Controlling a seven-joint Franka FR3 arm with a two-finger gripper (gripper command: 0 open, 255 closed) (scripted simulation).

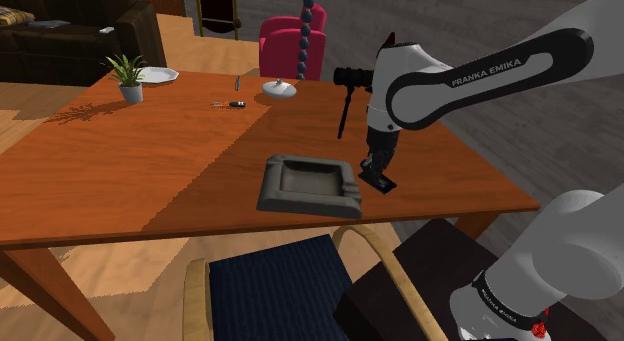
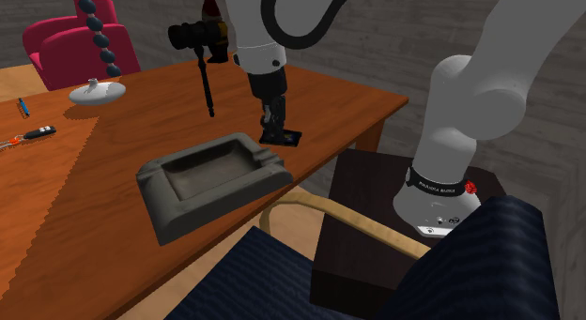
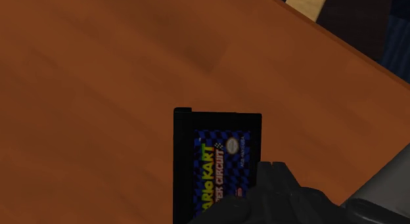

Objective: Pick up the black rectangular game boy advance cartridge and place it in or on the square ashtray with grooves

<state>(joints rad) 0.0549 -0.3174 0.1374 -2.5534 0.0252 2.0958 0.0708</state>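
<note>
Our all-black gripper [image 1: 376, 173] is down at the black rectangular cartridge with a blue label [image 3: 217, 157], which lies on the brown wooden table [image 1: 150, 169] near its edge by the dark stand [image 2: 362, 205]. We cannot tell whether the gripper grips it. The dark grey square grooved ashtray [image 1: 270, 189] sits just beside, open tabletop between, and a white lamp base [image 1: 280, 88] stands well apart.

A reddish-brown wooden table [image 1: 150, 179] is seen, with a grey square ashtray [image 1: 308, 184] set close to its near edge. A black cartridge [image 1: 380, 182] with a blue label is placed just beside the ashtray, on the shoulder view's right. At the far left corner, a potted plant [image 1: 128, 79] and a white plate [image 1: 158, 76] are found together. Further right along the far side, a small dark object [image 1: 230, 105], a thin pen [image 1: 237, 83] and a white lamp base [image 1: 280, 88] are laid.
</note>
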